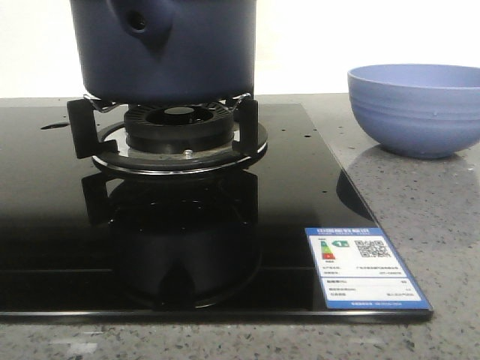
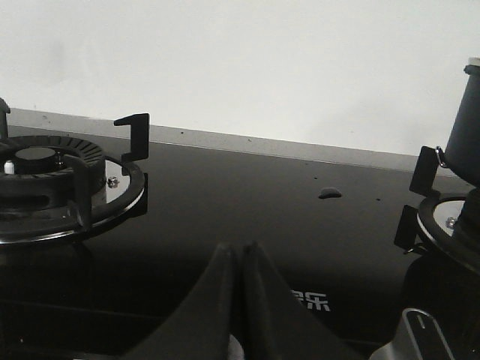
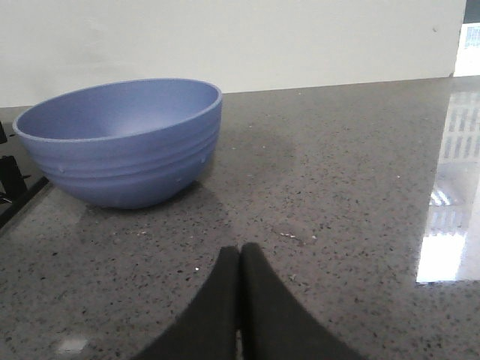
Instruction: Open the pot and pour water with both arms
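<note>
The dark navy pot [image 1: 169, 45] stands on the burner grate [image 1: 172, 131] of the black glass hob; its handle stub with a round hole [image 1: 139, 22] faces the camera. Its top and lid are cut off by the frame's edge. A sliver of the pot [image 2: 466, 124] shows in the left wrist view. My left gripper [image 2: 241, 247] is shut and empty, low over the glass hob between the two burners. My right gripper [image 3: 240, 249] is shut and empty over the granite counter, a short way from the light-blue ribbed bowl [image 3: 124, 142]. Neither gripper shows in the front view.
The light-blue bowl [image 1: 416, 109] sits on the speckled counter right of the hob. A second burner [image 2: 52, 176] stands bare on the hob. A blue-white energy label [image 1: 366, 268] sits on the hob's front right corner. A small spot [image 2: 329, 193] lies on the glass.
</note>
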